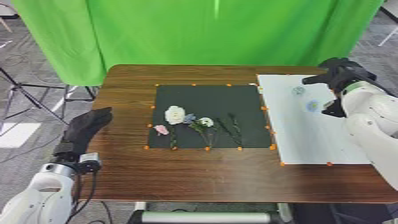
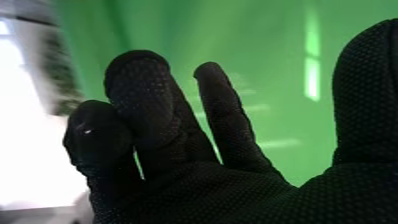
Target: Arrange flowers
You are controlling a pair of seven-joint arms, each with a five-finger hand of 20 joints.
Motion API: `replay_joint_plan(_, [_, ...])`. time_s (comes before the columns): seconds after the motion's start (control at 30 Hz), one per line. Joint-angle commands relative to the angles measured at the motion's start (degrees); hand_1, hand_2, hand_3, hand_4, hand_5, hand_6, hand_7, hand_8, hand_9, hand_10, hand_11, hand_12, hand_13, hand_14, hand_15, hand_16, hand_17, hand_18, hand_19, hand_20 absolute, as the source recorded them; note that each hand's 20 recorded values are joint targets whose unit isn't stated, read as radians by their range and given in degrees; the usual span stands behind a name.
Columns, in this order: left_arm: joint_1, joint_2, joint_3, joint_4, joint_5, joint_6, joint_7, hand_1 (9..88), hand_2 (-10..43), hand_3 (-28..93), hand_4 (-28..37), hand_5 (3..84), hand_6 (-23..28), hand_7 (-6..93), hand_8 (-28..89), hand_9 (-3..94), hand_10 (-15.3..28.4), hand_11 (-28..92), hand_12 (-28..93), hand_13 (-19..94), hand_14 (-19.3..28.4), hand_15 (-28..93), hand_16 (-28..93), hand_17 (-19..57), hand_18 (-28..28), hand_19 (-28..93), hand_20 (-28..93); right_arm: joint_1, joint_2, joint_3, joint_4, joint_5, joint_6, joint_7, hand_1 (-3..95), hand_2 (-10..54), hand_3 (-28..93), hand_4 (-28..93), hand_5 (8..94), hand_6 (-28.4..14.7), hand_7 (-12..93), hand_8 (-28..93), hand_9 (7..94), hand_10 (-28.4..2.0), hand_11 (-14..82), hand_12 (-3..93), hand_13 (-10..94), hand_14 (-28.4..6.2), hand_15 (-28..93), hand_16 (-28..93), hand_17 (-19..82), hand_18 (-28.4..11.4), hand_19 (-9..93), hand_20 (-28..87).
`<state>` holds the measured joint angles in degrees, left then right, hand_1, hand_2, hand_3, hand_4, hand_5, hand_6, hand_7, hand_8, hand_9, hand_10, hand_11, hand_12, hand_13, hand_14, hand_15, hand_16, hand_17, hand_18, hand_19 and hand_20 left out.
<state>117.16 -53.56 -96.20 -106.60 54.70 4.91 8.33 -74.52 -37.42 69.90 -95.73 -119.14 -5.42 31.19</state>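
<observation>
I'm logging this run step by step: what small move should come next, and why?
Probably ease the right robot hand toward the blue flower on the white sheet: the hand is open and holds nothing, and it hangs at the far right of the white sheet, close to that flower.

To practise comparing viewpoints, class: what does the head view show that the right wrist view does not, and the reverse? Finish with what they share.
Head view: the wooden table, the large white flower and pink flower on the dark mat, the white sheet, and the left hand.
Right wrist view: bright white glare, and glove mesh at close range.
Both: the right hand and green curtain.
</observation>
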Motion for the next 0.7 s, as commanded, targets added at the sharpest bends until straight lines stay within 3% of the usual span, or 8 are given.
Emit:
replay_joint_plan(0.03, [0.1,-0.46,0.33,-0.27,0.24,-0.85,-0.69,20.3,1.0,65,-28.0,42.9,4.9,12.3,-6,40.7,13.7,18,11,32,16.3,8,1,2.6,10.9,5,12,-1.8,-2.3,-2.7,6.1,-0.9,-2.2,1.0,23.3,-9.5,57,-13,45.8,-4.4,7,-4,47.2,-19.0,6.6,22.3,70,-13.0,71,24,46,-21.7,92,50])
replay_joint_plan(0.4, [-0.2,-0.92,0.76,-0.07,0.23,-1.01,-0.82,20.3,1.1,65,-28.2,42.9,5.0,12.3,-6,40.7,13.7,18,11,32,16.2,8,1,2.6,10.8,5,12,1.7,-4.6,-8.0,11.7,-1.6,4.1,1.4,28.4,-9.5,59,-14,48.0,-3.7,10,-5,53.0,-18.1,7.8,23.1,72,-11.1,72,24,49,-20.3,93,50])
replay_joint_plan(0.53, [0.2,-1.00,0.53,-0.20,0.23,-0.99,-0.93,20.3,1.2,65,-28.1,43.0,4.9,12.3,-6,40.7,13.7,18,11,32,16.2,8,1,2.6,10.8,5,12,1.7,-4.4,-10.2,12.4,-1.9,8.1,1.0,39.5,-7.5,61,-17,56.2,-1.4,15,-7,63.4,-16.0,14.0,22.1,77,-7.9,71,25,54,-17.6,93,53])
replay_joint_plan(0.63, [0.7,-1.07,0.07,-0.52,0.16,-0.68,-0.95,20.3,1.2,65,-28.1,42.9,4.9,12.4,-6,40.7,13.7,18,11,32,16.3,8,1,2.6,10.8,5,12,2.2,-3.6,-12.2,12.7,-2.6,14.6,0.1,50.7,-7.0,57,-19,65.0,-0.5,18,3,74.4,-14.2,20.4,22.7,81,-5.7,70,26,58,-16.2,93,56])
replay_joint_plan(0.7, [0.5,-1.00,0.03,-0.51,0.21,-0.69,-1.07,20.3,1.2,65,-28.1,42.9,4.9,12.3,-6,40.7,13.7,18,11,32,16.3,8,1,2.6,10.8,5,12,2.6,-2.9,-12.5,12.0,-3.1,17.9,-0.3,57.5,-7.5,55,-19,72.6,0.3,22,7,81.4,-12.7,20.1,30.1,84,-4.4,70,26,60,-15.3,93,57])
